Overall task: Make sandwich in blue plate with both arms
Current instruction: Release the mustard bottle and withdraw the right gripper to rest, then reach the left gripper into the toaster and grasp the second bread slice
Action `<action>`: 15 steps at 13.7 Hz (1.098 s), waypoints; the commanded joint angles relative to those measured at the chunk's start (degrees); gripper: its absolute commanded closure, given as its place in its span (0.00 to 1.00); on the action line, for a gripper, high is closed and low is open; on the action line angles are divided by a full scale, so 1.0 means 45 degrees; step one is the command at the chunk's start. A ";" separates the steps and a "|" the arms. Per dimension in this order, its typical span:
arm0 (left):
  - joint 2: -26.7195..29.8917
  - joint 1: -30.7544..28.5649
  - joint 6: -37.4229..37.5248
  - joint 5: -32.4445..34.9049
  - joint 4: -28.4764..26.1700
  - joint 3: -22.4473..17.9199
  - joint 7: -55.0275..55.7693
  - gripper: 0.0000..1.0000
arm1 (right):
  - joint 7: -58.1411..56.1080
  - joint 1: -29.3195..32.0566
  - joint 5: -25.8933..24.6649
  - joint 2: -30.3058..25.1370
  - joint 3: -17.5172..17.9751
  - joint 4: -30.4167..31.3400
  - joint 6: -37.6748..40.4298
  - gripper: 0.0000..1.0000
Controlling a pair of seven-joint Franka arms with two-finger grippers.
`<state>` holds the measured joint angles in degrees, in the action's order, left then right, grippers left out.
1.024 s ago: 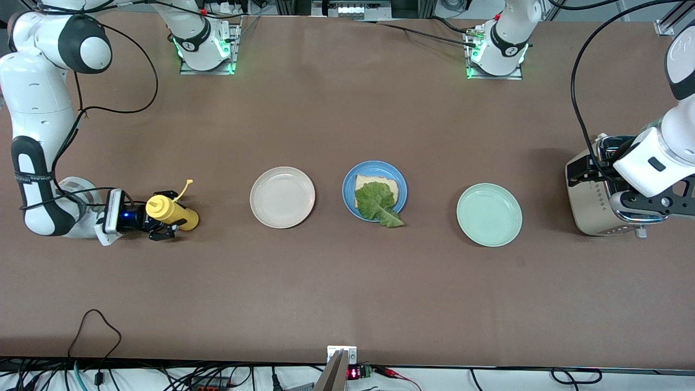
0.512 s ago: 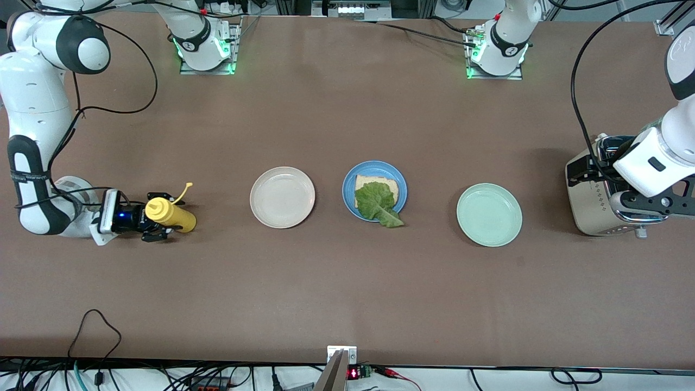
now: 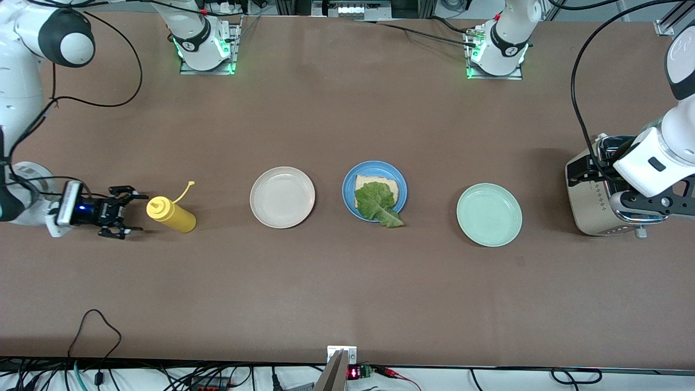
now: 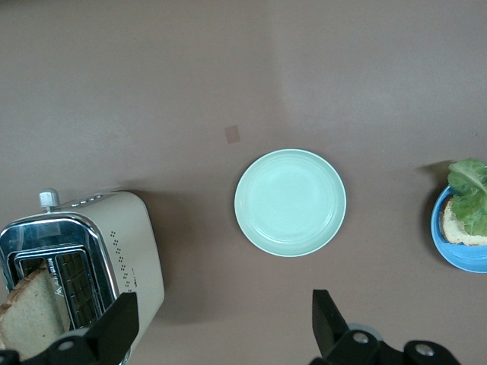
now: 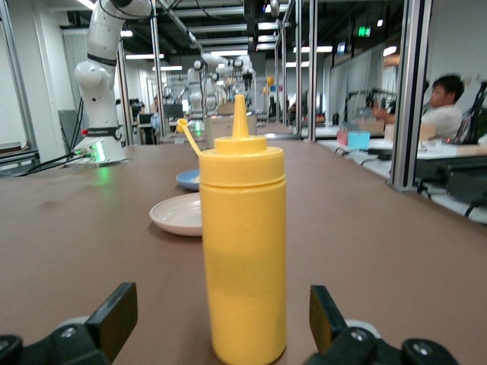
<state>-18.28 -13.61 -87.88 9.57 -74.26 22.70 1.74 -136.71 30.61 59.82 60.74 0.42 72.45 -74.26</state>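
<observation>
The blue plate (image 3: 347, 191) sits mid-table with one bread slice (image 3: 386, 182) on it and a crinkled green lettuce leaf (image 3: 376, 202) on the bread, its tip hanging over the rim. A second bread slice (image 4: 27, 319) stands in a slot of the toaster (image 4: 125, 243). My left gripper (image 4: 221, 327) hangs open over the table beside the toaster, with nothing between its fingers. My right gripper (image 3: 130, 213) is low at the right arm's end of the table. It is open and a short way clear of the yellow squeeze bottle (image 3: 169, 213).
A pale pinkish-white plate (image 3: 282, 196) and a mint-green plate (image 3: 488, 214) flank the blue one, both bare. The toaster (image 3: 589, 201) stands at the left arm's end. The yellow bottle (image 5: 242, 251) stands upright, its cap tether sticking up.
My right gripper opened, let go of the yellow bottle and drew back toward the right arm's end of the table. The bottle stayed put. The left arm has not moved.
</observation>
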 commanded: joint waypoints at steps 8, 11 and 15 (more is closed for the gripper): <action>-0.0079 -0.0510 0.1657 -0.0662 0.0058 -0.0005 0.0061 0.00 | 0.8473 -0.1157 -0.7776 -0.6189 -0.0055 0.0287 -0.2521 0.00; -0.0255 -0.0842 0.1737 -0.0467 -0.0040 -0.0044 -0.0036 0.00 | 1.2416 -0.2326 -1.0393 -0.7576 -0.0055 0.0346 -0.2717 0.00; -0.0411 -0.1367 0.1621 0.0581 -0.0292 -0.0064 -0.0171 0.00 | 1.7708 -0.4260 -1.2586 -0.8613 -0.0055 0.0521 -0.2835 0.00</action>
<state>-19.95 -18.01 -80.71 8.91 -74.69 22.23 1.74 -66.46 14.94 6.62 24.92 0.70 71.75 -85.64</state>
